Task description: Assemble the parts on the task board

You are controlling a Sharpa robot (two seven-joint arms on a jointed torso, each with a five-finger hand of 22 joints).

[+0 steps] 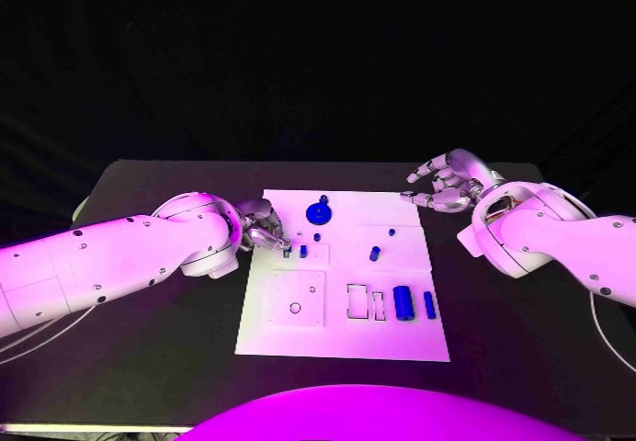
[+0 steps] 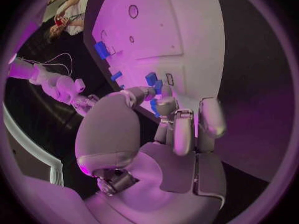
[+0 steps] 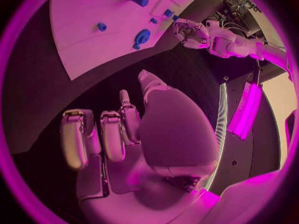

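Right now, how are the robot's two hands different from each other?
The left robot hand is down at the left edge of the task board, its fingertips at a small blue part. The right robot hand is off the board, beyond its far right corner, over the black table, and holds nothing, its fingers loosely curled and apart. Both are silver and sit on white arms.

Bare bench (image 1: pixel 530 331) both sides of task board (image 1: pixel 338 340) and behind it: open approach. Left hand (image 1: pixel 263 230) w/ forearm blocks board's left edge by small blue parts (image 1: pixel 302 250). Right hand (image 1: pixel 444 184) hangs off far right corner, over bench. Board's near part carries blue cylinder (image 1: pixel 403 302) lying on its side.
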